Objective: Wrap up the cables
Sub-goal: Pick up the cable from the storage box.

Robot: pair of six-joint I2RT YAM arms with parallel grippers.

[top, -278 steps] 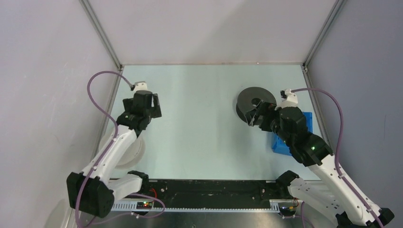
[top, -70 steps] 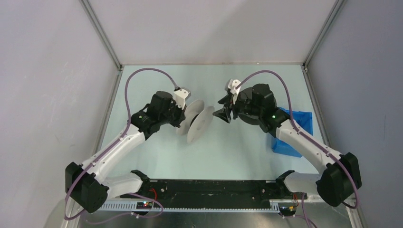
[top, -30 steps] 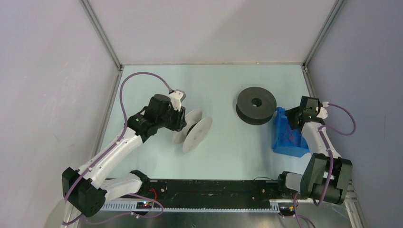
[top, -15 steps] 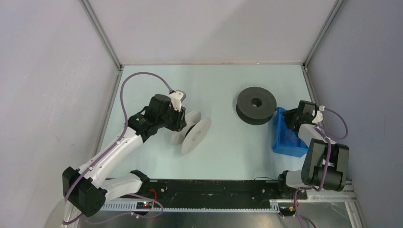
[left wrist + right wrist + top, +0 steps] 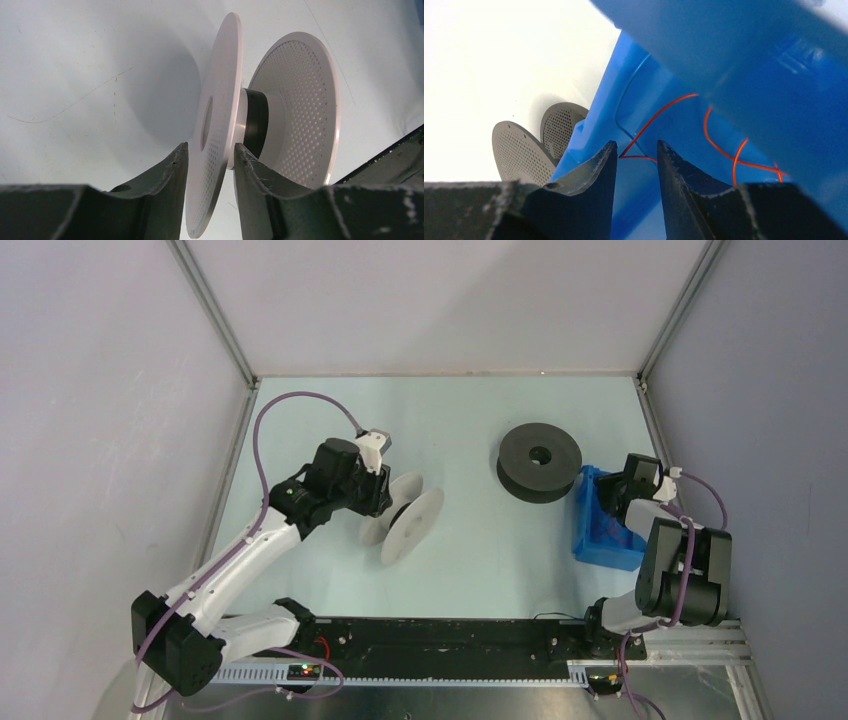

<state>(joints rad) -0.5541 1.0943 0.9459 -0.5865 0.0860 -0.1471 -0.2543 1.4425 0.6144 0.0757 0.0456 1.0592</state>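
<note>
The red cable [image 5: 651,119] and the blue cable [image 5: 620,100] are lying loose inside the blue bin [image 5: 590,540], which is sitting against the right edge of the counter [image 5: 480,570]. The two strands are crossing each other on the bin floor. The right hand [image 5: 636,146] is hanging just over them with its fingers a narrow gap apart and gripping nothing, a bend of the red cable showing through the gap.

The likeliest trouble is that both strands are getting caught together, since they are overlapping where the fingers are aiming. Wire this thin may also be slipping out of a pinch. The bin's steep walls are crowding the hand, so a fingertip could be striking the plastic and shoving the bin along the edge.

The dark grey spool [image 5: 540,460] is lying flat just beside the bin's far-left corner, where a lifted strand could be snagging on it.

Left of the counter's middle, the left hand [image 5: 211,148] is clamping one flange of the white spool [image 5: 410,520], holding it on edge. Held only by that thin disc, the spool could be twisting or slipping under any pull.
</note>
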